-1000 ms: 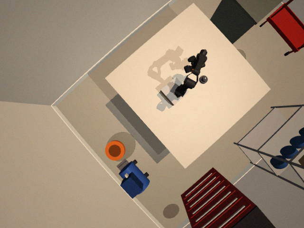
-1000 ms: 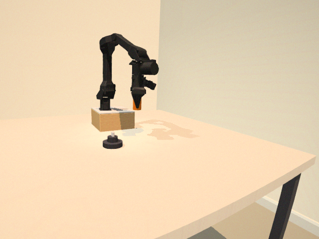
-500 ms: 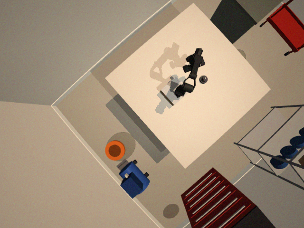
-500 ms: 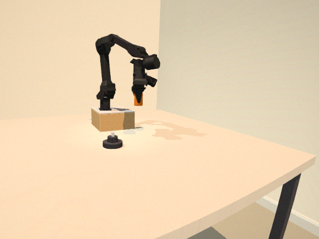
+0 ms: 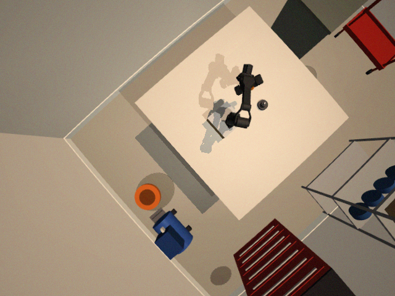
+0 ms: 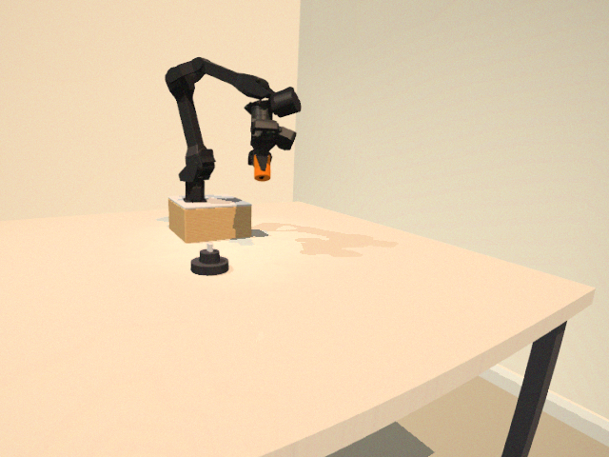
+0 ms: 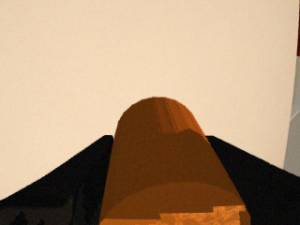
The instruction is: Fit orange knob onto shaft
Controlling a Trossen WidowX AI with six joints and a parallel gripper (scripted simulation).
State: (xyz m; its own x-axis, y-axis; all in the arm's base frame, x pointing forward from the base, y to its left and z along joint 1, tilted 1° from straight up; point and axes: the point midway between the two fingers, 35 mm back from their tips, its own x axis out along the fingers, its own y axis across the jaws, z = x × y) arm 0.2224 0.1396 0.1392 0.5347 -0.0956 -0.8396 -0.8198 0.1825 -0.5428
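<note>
The orange knob (image 5: 252, 88) (image 6: 262, 173) (image 7: 159, 159) is held upright, high above the table. My gripper (image 6: 259, 160) (image 7: 158, 144) is shut on it, one finger on each side. In the exterior view a dark opening shows in the knob's underside; its flat side cannot be made out. The round black pedestal (image 5: 258, 107) (image 6: 197, 268) stands on the table, apart from the knob and lower. Its silver shaft (image 5: 263, 103) (image 6: 209, 247) points up, bare. The shaft's flat side is too small to tell. In the wrist view neither pedestal nor shaft shows.
The arm's base stands on a wooden block (image 6: 211, 224) behind the pedestal in the exterior view. The pale table (image 5: 271, 153) (image 6: 295, 344) lies under everything. A red cart (image 5: 370, 38), a rack and a dark red cabinet (image 5: 280, 254) stand off the table.
</note>
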